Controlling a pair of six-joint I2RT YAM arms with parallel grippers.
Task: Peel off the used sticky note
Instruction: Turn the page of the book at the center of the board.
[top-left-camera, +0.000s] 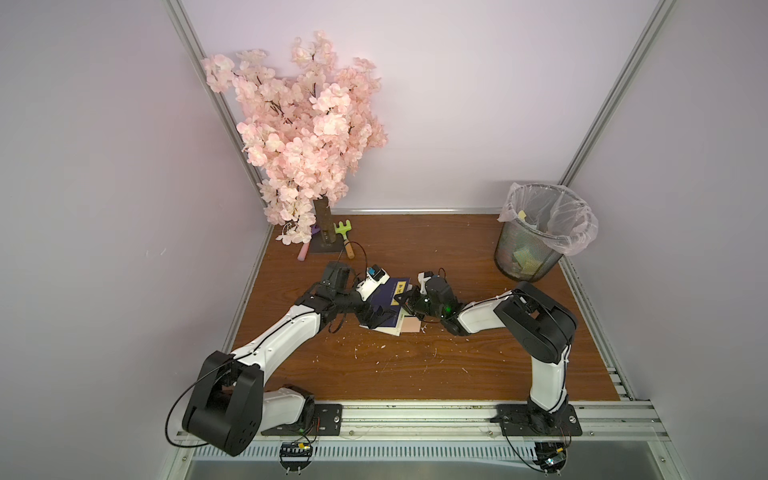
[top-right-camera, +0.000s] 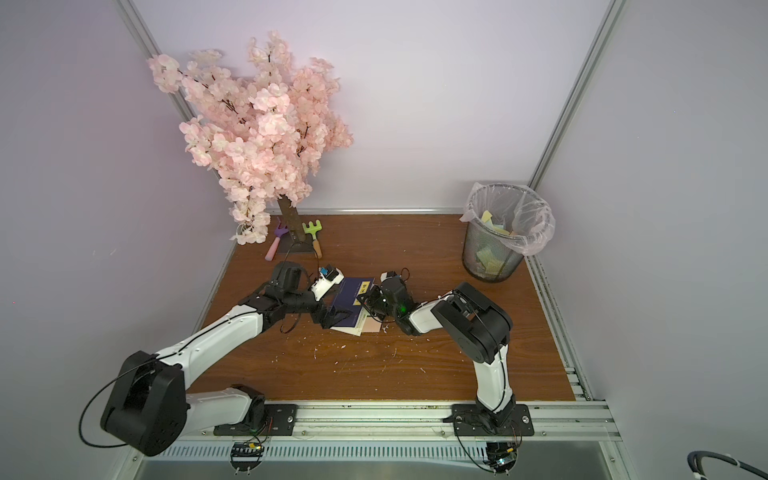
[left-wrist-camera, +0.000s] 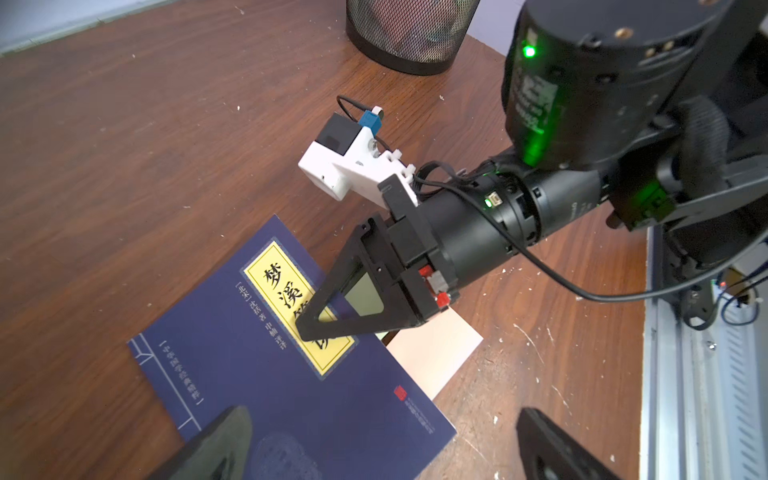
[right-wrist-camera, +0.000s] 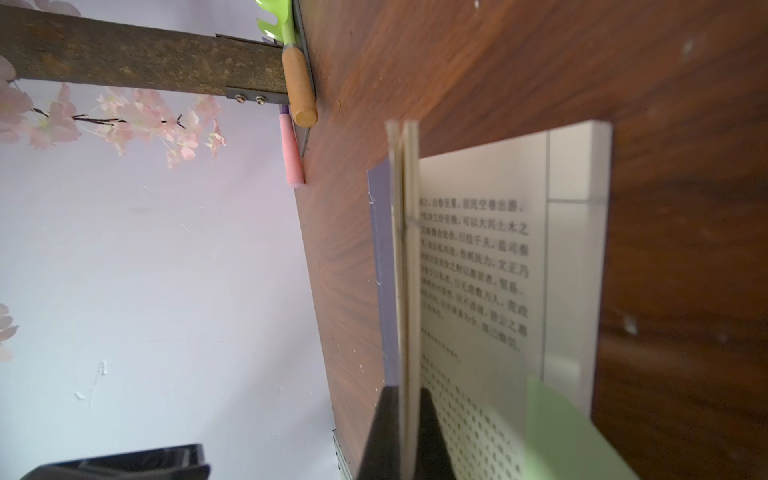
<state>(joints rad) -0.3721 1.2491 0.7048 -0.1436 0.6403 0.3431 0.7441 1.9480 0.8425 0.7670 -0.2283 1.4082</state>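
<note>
A dark blue book (top-left-camera: 388, 297) (top-right-camera: 351, 291) lies mid-table, its cover label yellow (left-wrist-camera: 282, 291). My right gripper (right-wrist-camera: 409, 415) is shut on the cover and a few leaves at the book's edge, holding them raised off the printed page (right-wrist-camera: 473, 266). The green sticky note (right-wrist-camera: 569, 432) sits on that page, close to the jaws. In the left wrist view it shows as a pale green patch (left-wrist-camera: 365, 296) behind the right gripper (left-wrist-camera: 307, 328). My left gripper (left-wrist-camera: 384, 440) (top-left-camera: 376, 320) is open above the cover's near corner, holding nothing.
A pale pink sheet (left-wrist-camera: 432, 353) pokes out from under the book. A mesh waste bin (top-left-camera: 523, 257) with a plastic liner and discarded notes stands at the back right. A pink blossom tree (top-left-camera: 299, 124) and toy garden tools (top-left-camera: 345, 237) stand at the back left.
</note>
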